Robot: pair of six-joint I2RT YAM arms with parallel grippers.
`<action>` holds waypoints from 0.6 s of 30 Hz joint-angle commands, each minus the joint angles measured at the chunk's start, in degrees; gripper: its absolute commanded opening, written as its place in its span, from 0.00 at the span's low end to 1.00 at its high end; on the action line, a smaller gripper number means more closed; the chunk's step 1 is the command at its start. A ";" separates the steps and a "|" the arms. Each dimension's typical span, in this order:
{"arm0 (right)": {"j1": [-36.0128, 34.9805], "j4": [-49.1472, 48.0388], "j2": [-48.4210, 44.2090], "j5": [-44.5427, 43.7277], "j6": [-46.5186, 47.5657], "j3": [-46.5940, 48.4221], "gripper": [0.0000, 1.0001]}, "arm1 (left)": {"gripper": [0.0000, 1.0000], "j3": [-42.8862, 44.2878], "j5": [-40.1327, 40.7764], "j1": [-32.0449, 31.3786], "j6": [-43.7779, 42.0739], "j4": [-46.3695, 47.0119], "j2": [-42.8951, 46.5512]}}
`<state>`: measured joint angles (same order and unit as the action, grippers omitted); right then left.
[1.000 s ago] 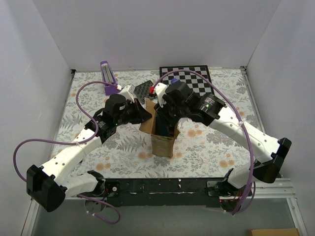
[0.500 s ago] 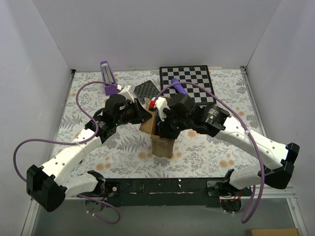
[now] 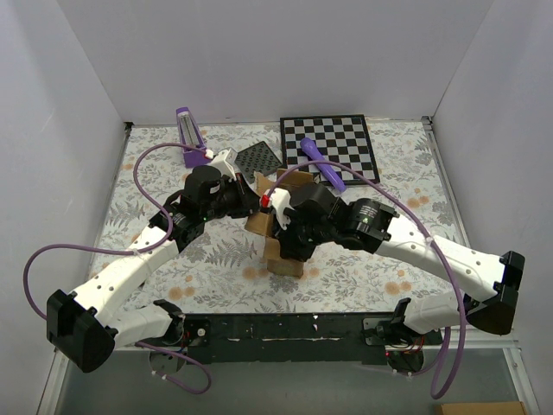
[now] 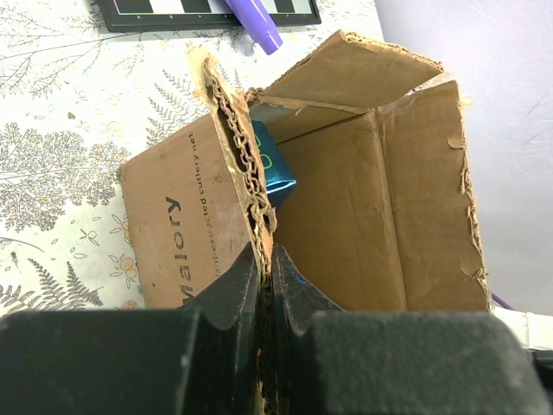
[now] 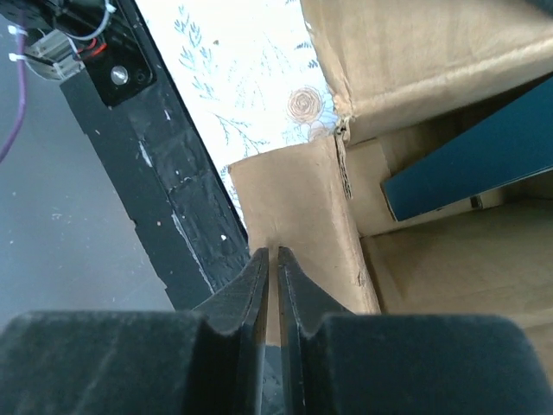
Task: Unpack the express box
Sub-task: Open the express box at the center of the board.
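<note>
Rail: black rail (image 3: 285, 327) runs along the near table edge, with both arm bases on it
Right pincer: right gripper (image 5: 272, 259) is closed and empty, with its fingertips against the face of the box's near flap; the flap side is torn just beside them
Box: box (image 3: 283, 259) sits mid-table on the flowered cloth (image 3: 216, 259) between the two arms, top open and flaps spread
Writing: dark printed letters run sideways along the box's outer wall in the left wrist view; they are turned and partly cut off, so not safely readable
Left pincer: left gripper (image 4: 266, 285) is clamped on the raw corrugated edge of the left-hand flap
Contents: blue packet (image 4: 273, 169) is inside, tucked against the held wall; the green mark on its face is too small to read
Edges: flap rims are ragged, with fluting exposed along the gripped one
Room: bare cloth lies left and right of the box; white walls close off both sides and the back
Purple tube (image 3: 321, 164): lies just behind the box, with its near end over the chessboard's near edge
Dark pad (image 3: 257, 157): flat, left of the chessboard
Chessboard (image 3: 346, 143): black and white, flat near the back wall
Far left: purple-and-white holder (image 3: 192, 137) by the back wall, well apart from the box
</note>
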<state>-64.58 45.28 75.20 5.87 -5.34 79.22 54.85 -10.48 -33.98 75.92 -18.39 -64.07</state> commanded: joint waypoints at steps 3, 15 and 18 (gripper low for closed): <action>-0.20 -2.82 -1.11 -3.05 -2.56 -3.19 0.14 | 0.00 -1.32 1.52 -0.12 -1.83 -6.39 -0.97; -0.38 -2.91 -1.11 -14.14 -6.00 -4.78 0.18 | 0.00 -2.38 0.37 -0.12 -3.85 -5.51 1.14; -0.46 -4.75 -3.12 -8.63 -4.07 -2.76 0.28 | 0.00 -2.47 0.46 -0.12 -3.85 -5.51 0.97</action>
<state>-65.34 43.09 75.02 -3.86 -11.18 74.52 54.35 -10.48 -33.95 74.89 -18.11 -63.37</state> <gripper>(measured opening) 0.214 0.043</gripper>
